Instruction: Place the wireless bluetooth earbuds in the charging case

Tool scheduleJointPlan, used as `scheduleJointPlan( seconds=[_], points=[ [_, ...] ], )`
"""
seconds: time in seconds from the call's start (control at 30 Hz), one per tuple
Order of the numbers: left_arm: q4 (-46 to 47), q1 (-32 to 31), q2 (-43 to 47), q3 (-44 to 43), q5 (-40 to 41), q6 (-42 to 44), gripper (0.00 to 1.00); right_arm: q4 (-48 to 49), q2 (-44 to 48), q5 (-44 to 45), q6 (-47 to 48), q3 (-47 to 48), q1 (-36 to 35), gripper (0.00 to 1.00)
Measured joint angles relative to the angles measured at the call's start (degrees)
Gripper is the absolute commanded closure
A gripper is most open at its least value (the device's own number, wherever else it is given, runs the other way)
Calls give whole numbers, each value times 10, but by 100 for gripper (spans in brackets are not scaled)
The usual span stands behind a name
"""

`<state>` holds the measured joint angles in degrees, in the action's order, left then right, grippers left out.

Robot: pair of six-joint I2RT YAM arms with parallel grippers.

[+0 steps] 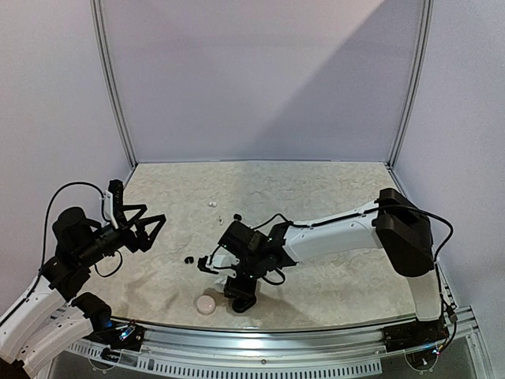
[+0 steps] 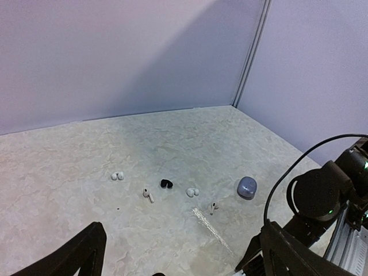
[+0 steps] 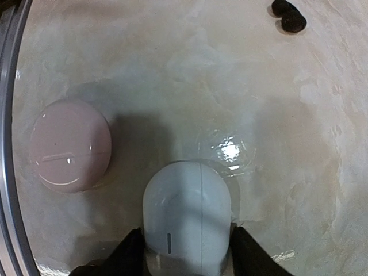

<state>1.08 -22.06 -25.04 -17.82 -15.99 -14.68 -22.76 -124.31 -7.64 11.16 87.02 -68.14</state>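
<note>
Two end effectors are in view. The right end effector (image 3: 187,248) is lowered over a white charging case (image 3: 187,201), which lies closed on the counter (image 3: 276,144) near the front edge. Its fingers (image 3: 131,253) flank the case and appear to meet its sides, but whether they clamp it cannot be told. A pink case (image 3: 70,145), also closed, lies just beside the white one without touching it. Two black earbuds (image 3: 288,16) lie together farther out. The left end effector (image 2: 183,236) hangs above the counter's left side, released and holding nothing. Its camera shows more buds mid-counter: a white earbud pair (image 2: 117,176), a stemmed white earbud (image 2: 149,196), a black earbud (image 2: 166,183), another white earbud (image 2: 192,192) and a second stemmed earbud (image 2: 213,206). A closed lilac case (image 2: 247,187) lies near them. All earbuds seen lie on the counter, outside the cases.
</note>
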Motion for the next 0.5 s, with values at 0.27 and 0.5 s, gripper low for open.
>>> scheduleJointPlan(
  seconds=[0.27, 0.5],
  points=[
    [0, 0, 0, 0, -1, -3, 13, -1, -3, 19, 10, 9, 0, 80],
    [5, 1, 0, 0, -20, -16, 18, 55, 31, 100, 51, 8, 0, 88]
  ],
)
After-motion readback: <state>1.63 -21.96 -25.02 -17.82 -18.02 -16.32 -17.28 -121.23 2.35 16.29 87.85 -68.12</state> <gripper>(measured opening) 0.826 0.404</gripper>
